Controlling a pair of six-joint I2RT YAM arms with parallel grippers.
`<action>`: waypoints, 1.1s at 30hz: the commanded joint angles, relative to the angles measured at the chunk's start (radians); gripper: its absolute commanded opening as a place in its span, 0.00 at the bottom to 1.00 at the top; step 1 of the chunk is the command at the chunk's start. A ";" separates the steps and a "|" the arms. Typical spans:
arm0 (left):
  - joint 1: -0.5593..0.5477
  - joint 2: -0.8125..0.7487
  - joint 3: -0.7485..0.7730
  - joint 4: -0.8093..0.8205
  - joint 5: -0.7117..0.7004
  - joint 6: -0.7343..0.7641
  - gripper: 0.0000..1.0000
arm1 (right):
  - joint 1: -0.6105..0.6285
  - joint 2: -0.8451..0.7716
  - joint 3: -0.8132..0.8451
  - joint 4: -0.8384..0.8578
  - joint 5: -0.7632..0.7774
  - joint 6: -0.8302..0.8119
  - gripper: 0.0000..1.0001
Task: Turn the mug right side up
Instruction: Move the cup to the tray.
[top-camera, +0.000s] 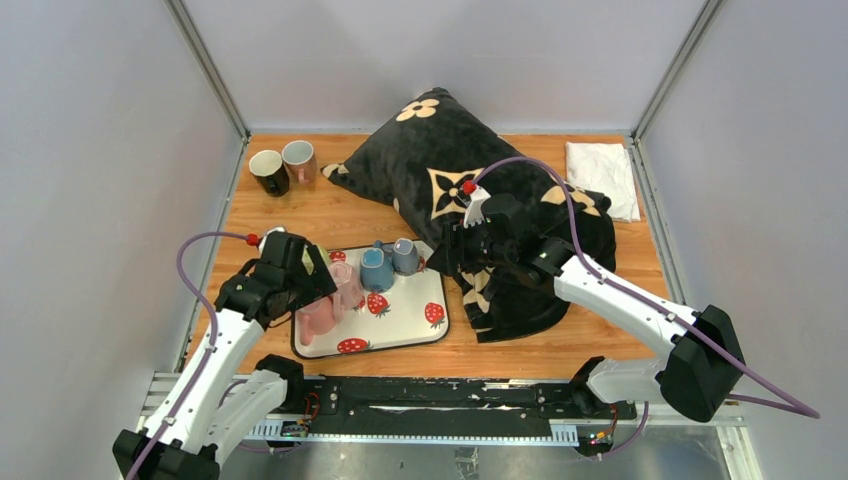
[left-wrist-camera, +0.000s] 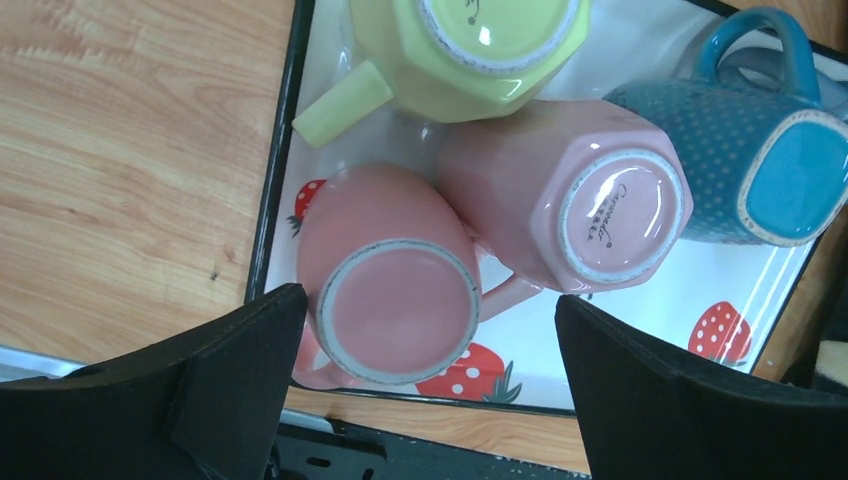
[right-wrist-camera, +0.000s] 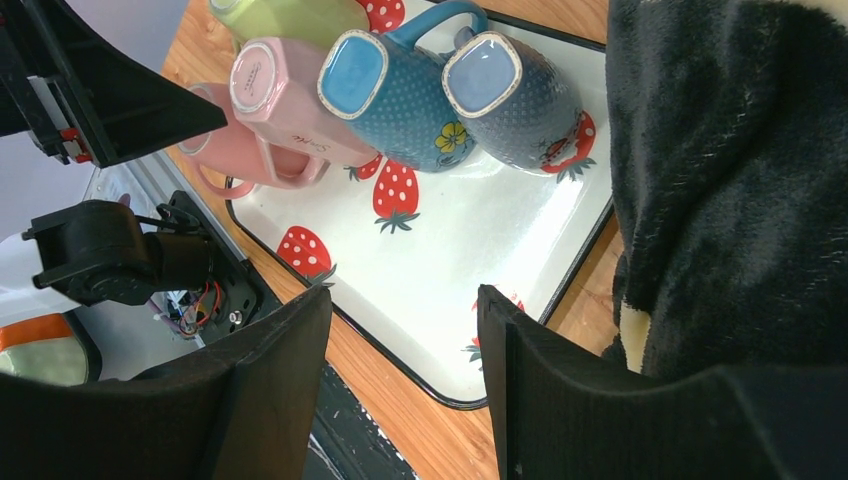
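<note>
Pink glazed ceramic, base up: the round pink mug (left-wrist-camera: 395, 300) sits inverted at the near-left corner of the strawberry tray (top-camera: 408, 300). Its handle points away from the octagonal pink mug (left-wrist-camera: 600, 200), which the mug's body touches. Going by where the left tool is, that's prob. the one to flip.

The left tool (left-wrist-camera: 430, 310) hangs just above it w/ fingers spread wide, gripping nothing; the mug's base shows btwn them. The right tool (right-wrist-camera: 405, 300) hovers over the tray's right part, next to the black cushion (top-camera: 450, 150). Its fingers are partway apart w/ nothing btwn them, so it's empty too.

Progress: no mug on the tray is right side up. All five, incl. the yellow-green mug (left-wrist-camera: 470, 50), blue mug (left-wrist-camera: 740, 170) and grey-blue mug (right-wrist-camera: 510, 90), show their bases. So the flip isn't done; approach stage at best.

Left to do, as I read it: close on the round pink mug's body, lift clear of its neighbours, rotate half a turn, set down on its base. One tight spot: it's against the octagonal one, so little finger room on that side.

A black mug (top-camera: 268, 172) and a pale pink mug (top-camera: 299, 160) are far left on the counter (top-camera: 330, 215), well apart from the tray.
</note>
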 joint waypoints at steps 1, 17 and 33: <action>-0.007 0.004 -0.036 0.096 0.123 0.033 1.00 | 0.013 -0.014 -0.006 0.016 -0.021 0.011 0.60; -0.054 0.047 -0.041 0.171 0.241 0.095 1.00 | 0.013 0.000 0.000 0.019 -0.030 0.005 0.60; -0.300 0.155 0.000 0.263 0.227 0.054 1.00 | 0.014 -0.032 -0.018 0.006 -0.017 0.010 0.60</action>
